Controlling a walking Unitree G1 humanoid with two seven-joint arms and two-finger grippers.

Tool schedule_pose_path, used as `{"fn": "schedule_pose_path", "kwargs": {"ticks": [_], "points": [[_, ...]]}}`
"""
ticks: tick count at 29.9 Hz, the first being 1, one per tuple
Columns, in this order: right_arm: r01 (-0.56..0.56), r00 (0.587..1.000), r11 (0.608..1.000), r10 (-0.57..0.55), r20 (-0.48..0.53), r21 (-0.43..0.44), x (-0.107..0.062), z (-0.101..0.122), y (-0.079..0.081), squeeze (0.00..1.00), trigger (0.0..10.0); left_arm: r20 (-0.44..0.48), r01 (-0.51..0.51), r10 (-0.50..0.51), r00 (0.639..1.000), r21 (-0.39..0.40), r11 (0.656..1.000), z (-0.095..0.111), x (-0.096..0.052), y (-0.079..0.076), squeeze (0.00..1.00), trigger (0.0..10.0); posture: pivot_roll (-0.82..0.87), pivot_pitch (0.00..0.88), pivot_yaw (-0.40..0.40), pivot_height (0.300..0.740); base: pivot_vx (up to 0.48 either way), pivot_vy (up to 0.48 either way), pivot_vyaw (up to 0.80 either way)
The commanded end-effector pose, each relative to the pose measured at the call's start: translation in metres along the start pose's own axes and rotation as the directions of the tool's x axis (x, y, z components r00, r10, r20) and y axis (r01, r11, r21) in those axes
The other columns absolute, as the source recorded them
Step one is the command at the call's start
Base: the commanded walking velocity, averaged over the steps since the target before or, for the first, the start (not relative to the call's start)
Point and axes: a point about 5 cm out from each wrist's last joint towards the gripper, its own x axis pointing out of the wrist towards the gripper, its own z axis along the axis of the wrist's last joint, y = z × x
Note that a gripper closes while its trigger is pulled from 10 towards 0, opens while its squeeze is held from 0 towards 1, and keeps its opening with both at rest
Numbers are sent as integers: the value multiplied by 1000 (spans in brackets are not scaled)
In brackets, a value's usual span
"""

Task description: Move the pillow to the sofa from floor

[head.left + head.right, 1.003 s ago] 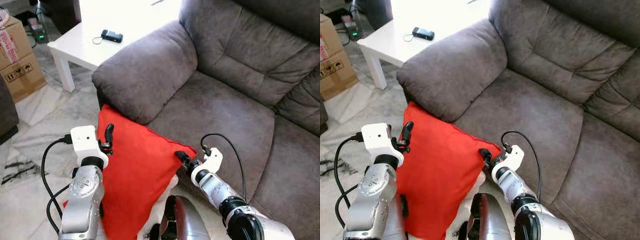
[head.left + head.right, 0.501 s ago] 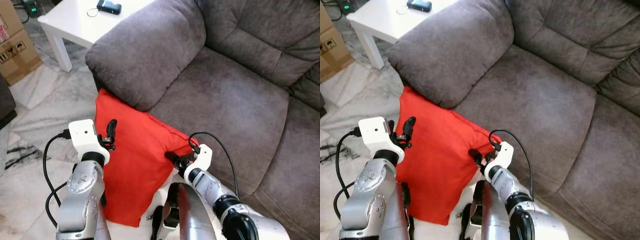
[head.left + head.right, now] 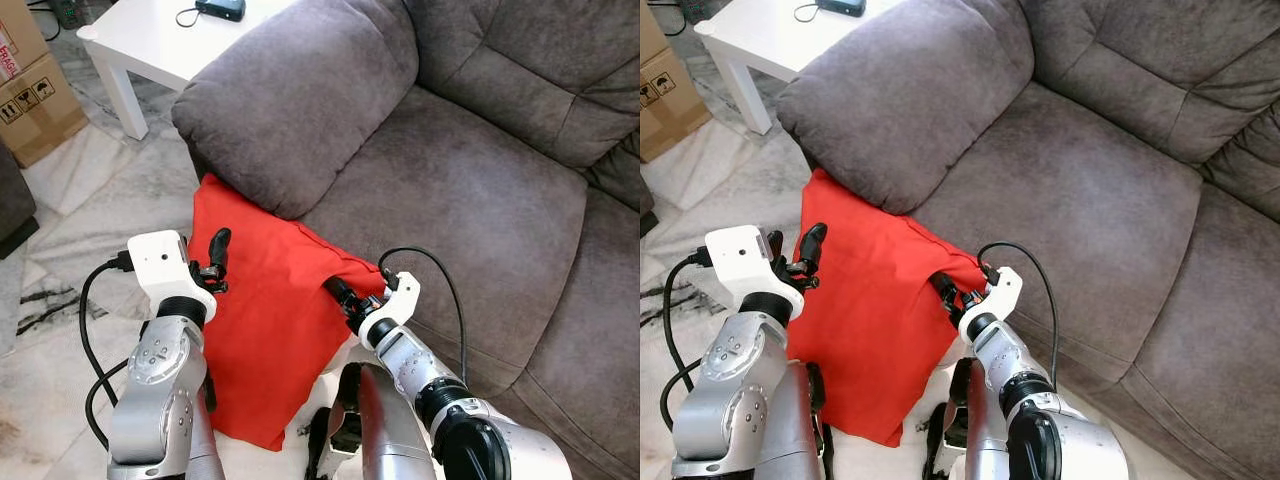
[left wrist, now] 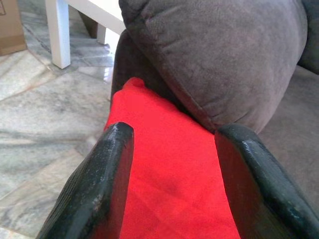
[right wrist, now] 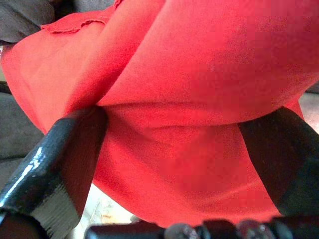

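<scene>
So I've got the red fabric pillow (image 3: pixel 270 330) standing on edge on the grey-veined marble floor (image 3: pixel 90 210), leaning against the front of the grey suede sofa (image 3: pixel 470 190). Its top corner is tucked right under the sofa's fat padded armrest (image 3: pixel 300 100), so it's not on the seat.

My right gripper (image 3: pixel 337 295) is pushed into the pillow's upper right corner, and from the right wrist cam both black fingers (image 5: pixel 60 149) are spread with a bunch of red cloth bulging between them, so I'd call it pressing into the pillow, not grasping it yet.

The left gripper (image 3: pixel 212 262) is up against the pillow's left face. From the left wrist cam its fingers (image 4: pixel 99 184) sit wide apart with the red cloth showing between them, not pinching anything as far as I can see.

Off to the left behind the armrest there's a white low table (image 3: pixel 160 40) with a small dark gadget (image 3: pixel 220 8) and its cord on top, plus a brown cardboard box (image 3: pixel 35 85) by the edge.
</scene>
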Motion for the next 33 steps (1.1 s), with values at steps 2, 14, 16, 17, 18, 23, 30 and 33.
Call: {"fn": "schedule_pose_path", "kwargs": {"ticks": [2, 14, 16, 17, 18, 23, 30, 33], "points": [[7, 1000, 999, -7, -4, -35, -1, -1, -3, 0, 10000, -27, 6, -6, 1000, -7, 1000, -4, -5, -3, 0, 10000, 194, 384, -235, 599, 0, 0, 0], [-22, 999, 997, 20, -27, -74, -2, -8, -2, 0, 0, -41, 13, -12, 999, 15, 1000, -3, -6, -3, 0, 10000, 202, 392, -235, 599, 0, 0, 0], [-18, 999, 997, 15, -38, -76, -3, -9, -3, 0, 0, -44, 12, -12, 999, 15, 1000, -4, -6, -3, 0, 10000, 198, 395, -237, 599, 0, 0, 0], [-17, 999, 997, 13, -47, -79, -3, -10, -4, 0, 0, -45, 13, -12, 999, 14, 1000, -4, -6, -4, 0, 10000, 198, 395, -237, 599, 0, 0, 0], [-16, 998, 996, 12, -58, -83, -3, -12, -4, 0, 0, -47, 13, -12, 999, 14, 1000, -4, -6, -4, 0, 10000, 198, 395, -237, 599, 0, 0, 0], [-13, 997, 996, 6, -75, -87, -5, -16, -8, 0, 0, -55, 13, -12, 998, 14, 1000, -5, -7, -4, 0, 10000, 194, 402, -240, 599, 0, 0, 0], [-20, 996, 995, 11, -90, -98, -6, -18, -8, 0, 0, -55, 11, -10, 998, 16, 1000, -5, -7, -4, 0, 10000, 195, 394, -244, 599, 0, 0, 0], [-23, 996, 995, 14, -91, -99, -6, -18, -8, 0, 0, -54, 11, -10, 998, 17, 1000, -5, -7, -4, 0, 10000, 197, 390, -245, 599, 0, 0, 0]]}}
